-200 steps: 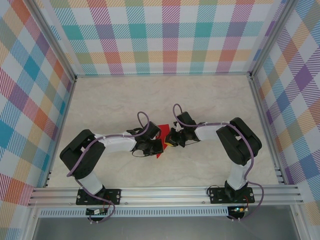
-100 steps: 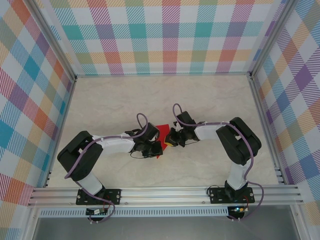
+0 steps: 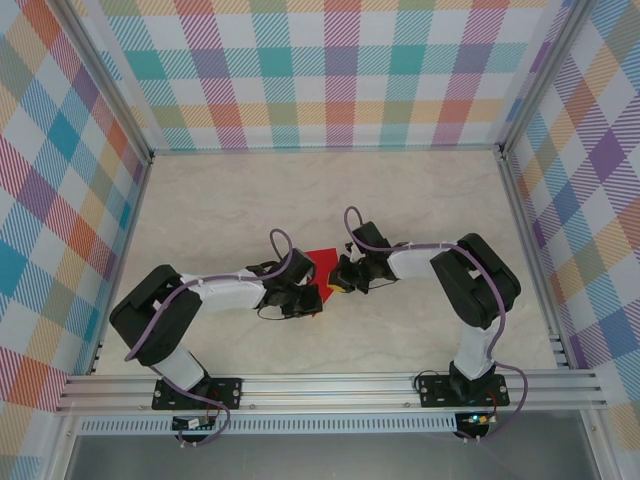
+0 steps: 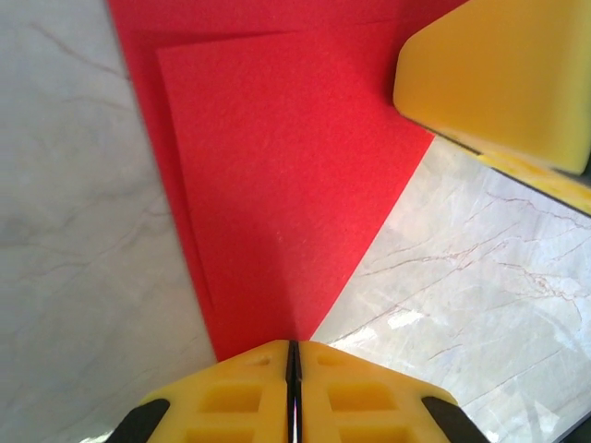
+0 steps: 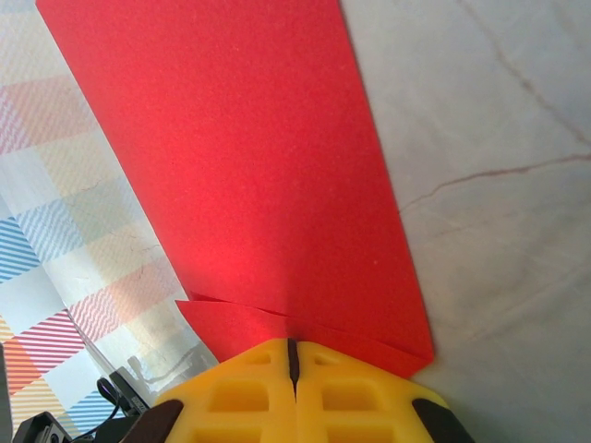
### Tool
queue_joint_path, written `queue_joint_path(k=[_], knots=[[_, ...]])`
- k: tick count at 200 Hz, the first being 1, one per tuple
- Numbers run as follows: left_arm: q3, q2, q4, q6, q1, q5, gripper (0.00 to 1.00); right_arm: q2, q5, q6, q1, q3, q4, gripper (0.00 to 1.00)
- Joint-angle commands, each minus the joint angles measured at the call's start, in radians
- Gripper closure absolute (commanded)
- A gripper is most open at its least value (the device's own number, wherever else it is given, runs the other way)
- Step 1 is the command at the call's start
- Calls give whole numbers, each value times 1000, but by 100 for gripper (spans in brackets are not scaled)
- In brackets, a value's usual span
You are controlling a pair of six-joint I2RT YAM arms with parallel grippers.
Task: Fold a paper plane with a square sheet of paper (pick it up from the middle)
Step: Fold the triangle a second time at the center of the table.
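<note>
From above, the two arms meet near the middle of the bench, a little towards its near edge. The red paper lies between the left claw and the right claw, and both wrists cover much of it.

The left wrist camera shows the left claw nearly shut at the narrow pointed end of the paper. The sheet widens away from the claw, and a folded layer lies on top with its edge set slightly in from the one beneath. One yellow pad of the right claw reaches in at the far corner.

In the right wrist view, the right claw is pinched fully shut on an edge of the paper, where two layer edges show just above its tips. The camera is tilted on that side (the checked wall shows past it).

With only the right claw's end gripped, the fold looks partly made. I'd say the arms should move together without pulling apart, since paper this thin would tear or slip. The offset edges want lining up before any crease is pressed flat onto the bench.
</note>
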Motion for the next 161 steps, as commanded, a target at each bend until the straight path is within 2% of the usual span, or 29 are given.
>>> queue_joint_path(k=[1, 42, 64, 81, 97, 109, 127, 161], knots=[[-56, -25, -143, 9, -11, 2, 90, 96, 151, -8, 4, -37, -137, 97], [-70, -56, -162, 54, -12, 36, 90, 104, 155, -4, 4, -34, -142, 97], [-47, -68, -181, 77, -12, 16, 90, 106, 153, -4, 3, -32, -139, 97], [-27, -106, -169, 71, -12, -19, 91, 104, 152, -1, 3, -32, -138, 97], [-12, -171, -156, 48, -13, -113, 91, 104, 152, -2, 4, -32, -137, 97], [-26, -224, -116, 37, -13, -164, 91, 104, 152, 1, 3, -31, -139, 97], [-60, -262, -4, 19, -13, -178, 90, 105, 152, 0, 3, -31, -139, 97], [-69, -176, 96, -2, -14, -121, 91, 103, 153, 3, 4, -31, -141, 97]])
